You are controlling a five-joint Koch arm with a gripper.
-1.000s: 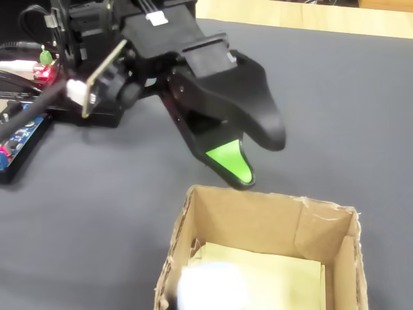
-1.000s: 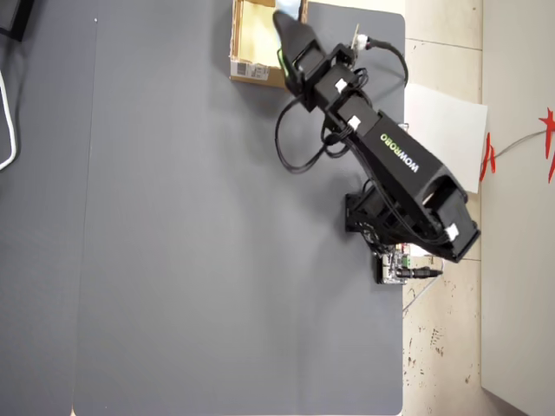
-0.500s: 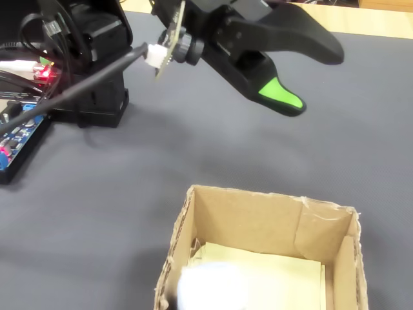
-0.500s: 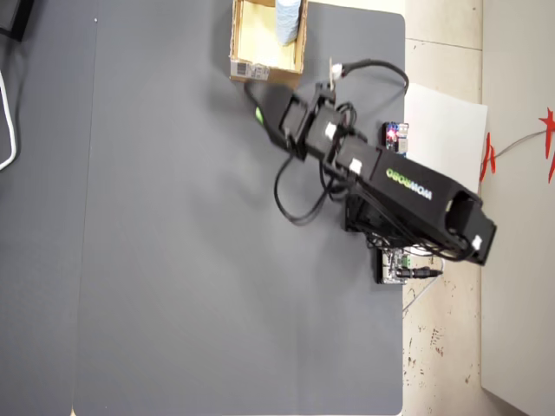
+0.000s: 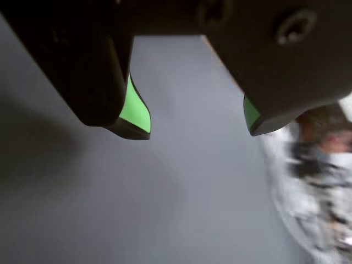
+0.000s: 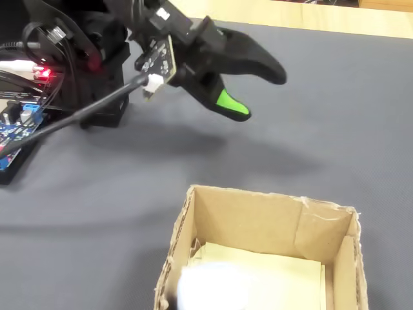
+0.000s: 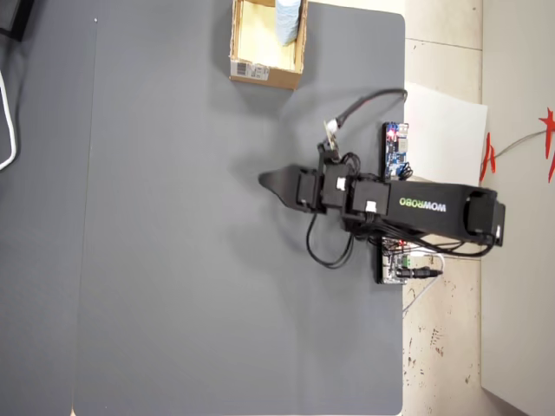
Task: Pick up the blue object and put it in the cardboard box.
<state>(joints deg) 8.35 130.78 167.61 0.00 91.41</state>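
Dark grey mat (image 7: pixel 191 260) covers the tabletop, bare pale floor past its right edge in the overhead view. Cardboard box (image 7: pixel 265 42) sits at the mat's top edge in that view, and the blue object (image 7: pixel 288 17) already lies inside it, against the box's right wall; in the fixed view it's a whitish blur (image 6: pixel 210 287) at the box's (image 6: pixel 258 223) near left inner corner. Gripper (image 5: pixel 190 124) released, green-padded jaws apart with only grey mat between them, nothing held. It hangs over the middle of the mat, well apart from the box, arm (image 7: pixel 416 208) reaching in from the right edge. Judging from this, the drop is done and the step in hand is pulling away to rest; doing it well means keeping the jaws clear of the box rim and minding the loose cable (image 7: pixel 334 256) near the base. Overhead view alone gives the box label (image 7: pixel 251 69) and the full layout, plus the blue circuit board (image 7: pixel 396 152) by the base. Fixed view alone shows the box's inside walls. Wrist view alone shows the gap between the jaws clearly; its right edge is too blurred to read
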